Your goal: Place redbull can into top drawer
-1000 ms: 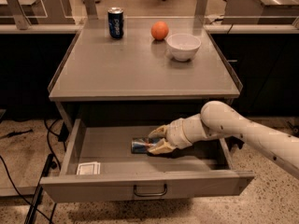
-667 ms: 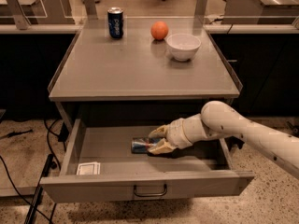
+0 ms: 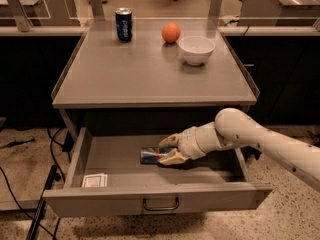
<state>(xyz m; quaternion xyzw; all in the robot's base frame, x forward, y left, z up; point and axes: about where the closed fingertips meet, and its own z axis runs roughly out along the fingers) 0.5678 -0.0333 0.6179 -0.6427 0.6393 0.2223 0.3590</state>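
The top drawer (image 3: 160,198) is pulled open below the grey table top. The redbull can (image 3: 149,155) lies on its side on the drawer floor near the middle, its left end showing. My gripper (image 3: 167,150) reaches into the drawer from the right on a white arm. Its fingers (image 3: 172,158) sit on either side of the can's right end, opening to let it go.
A dark blue Pepsi can (image 3: 123,24), an orange (image 3: 171,32) and a white bowl (image 3: 196,49) stand at the back of the table top (image 3: 125,74). A small white packet (image 3: 94,180) lies in the drawer's front left corner. Cables run on the floor at left.
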